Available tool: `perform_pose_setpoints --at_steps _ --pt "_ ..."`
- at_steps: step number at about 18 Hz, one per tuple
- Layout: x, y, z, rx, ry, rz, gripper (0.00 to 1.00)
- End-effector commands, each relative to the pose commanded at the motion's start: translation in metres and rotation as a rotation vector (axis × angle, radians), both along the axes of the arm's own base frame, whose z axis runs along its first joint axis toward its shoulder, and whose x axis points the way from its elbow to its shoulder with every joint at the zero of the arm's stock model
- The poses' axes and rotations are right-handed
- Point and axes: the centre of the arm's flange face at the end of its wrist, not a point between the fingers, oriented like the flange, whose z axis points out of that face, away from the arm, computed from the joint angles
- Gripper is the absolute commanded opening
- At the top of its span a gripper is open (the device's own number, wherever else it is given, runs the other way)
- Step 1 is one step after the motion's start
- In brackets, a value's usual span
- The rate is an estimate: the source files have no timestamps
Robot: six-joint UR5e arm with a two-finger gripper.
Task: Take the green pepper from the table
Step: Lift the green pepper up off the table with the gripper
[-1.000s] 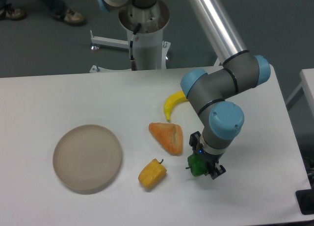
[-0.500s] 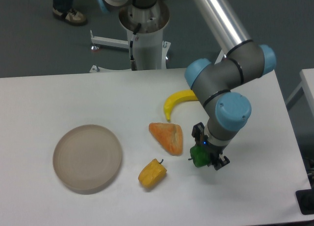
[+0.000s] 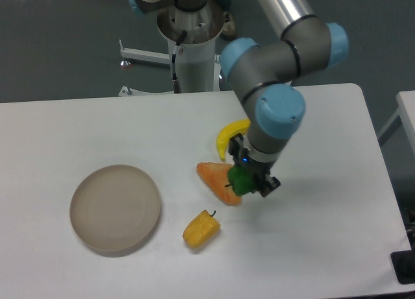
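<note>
While the end effector (image 3: 249, 178) grasps it, the green pepper (image 3: 240, 181) shows glossy dark green.

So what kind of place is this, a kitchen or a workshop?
Most likely a robotics lab: a robot arm on a pedestal works over a bare white table holding a round plate and toy-like food: a yellow pepper, an orange wedge and a banana.

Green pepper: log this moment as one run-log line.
claw: shut on green pepper | pepper: off table | under it: orange wedge | task: pickup done
</note>
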Motion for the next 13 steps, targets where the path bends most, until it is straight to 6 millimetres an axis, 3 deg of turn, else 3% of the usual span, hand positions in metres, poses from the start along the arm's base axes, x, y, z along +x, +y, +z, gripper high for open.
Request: perform_pose_setpoints --at_steps 1,5,13 --pt "-0.029 -0.006 -0.012 0.021 0.018 0.012 0.25" --pt "-0.077 -0.024 -0.017 0.047 0.046 -0.073 0.25" --pt "-0.075 -0.032 -0.014 -0.015 0.092 -0.081 0.27"
